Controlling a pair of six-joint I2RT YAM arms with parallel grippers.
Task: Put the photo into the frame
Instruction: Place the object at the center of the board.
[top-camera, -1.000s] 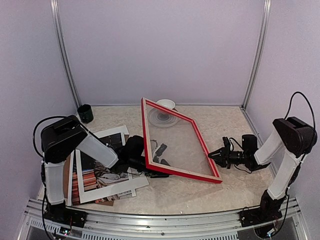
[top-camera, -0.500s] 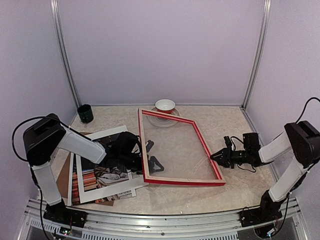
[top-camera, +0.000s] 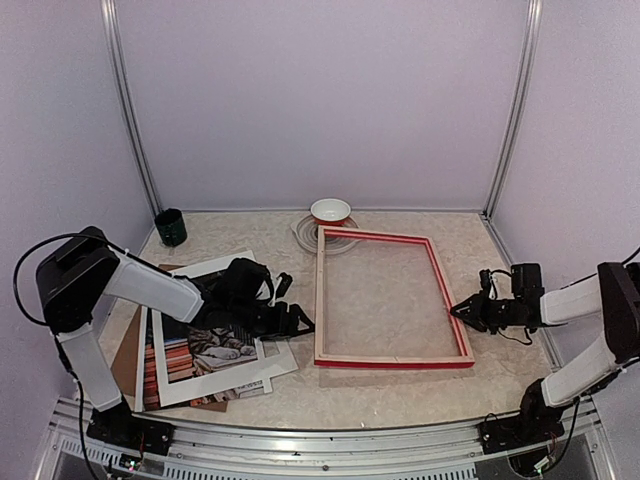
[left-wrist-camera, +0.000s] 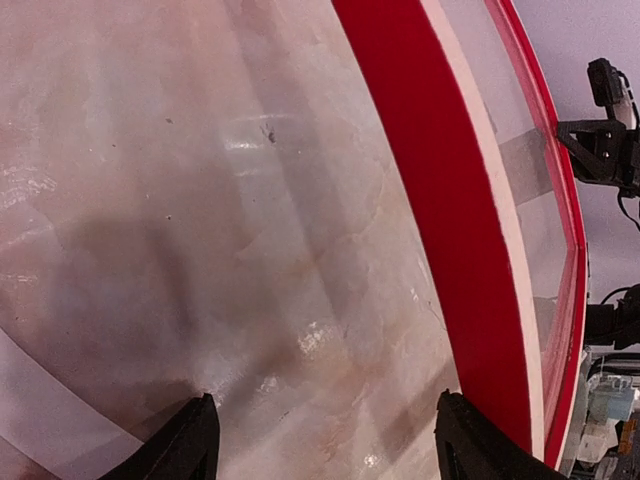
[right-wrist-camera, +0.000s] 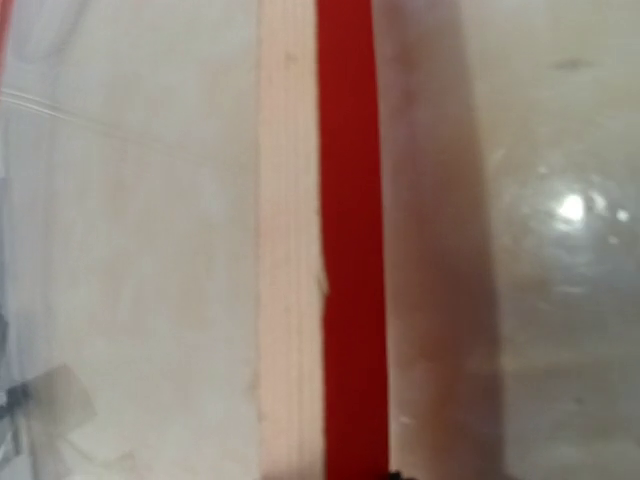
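Note:
The frame (top-camera: 320, 300) lies flat on the table, pale wood back up with red edges showing. My right gripper (top-camera: 462, 310) is at its right rail (right-wrist-camera: 350, 250), jaws narrow and closed on that rail. Just left of the frame my left gripper (top-camera: 295, 304) hangs open over bare table, holding nothing. In the left wrist view the left gripper (left-wrist-camera: 325, 400) has the red left rail (left-wrist-camera: 450, 200) beside its right finger. The photo (top-camera: 215, 352), a grey cat beside reddish books, lies at the left under a white mat (top-camera: 215, 268).
A brown backing board (top-camera: 135, 350) sticks out from under the mat and photo. A dark green cup (top-camera: 170, 227) stands at the back left. A white bowl (top-camera: 331, 210) sits on a plate (top-camera: 308, 232) just behind the frame. Walls close in on three sides.
The frame has gone from steeply tilted to flat and has shifted right. My left gripper came off it, drew back left and opened wider. The right arm pulled right with the rail.

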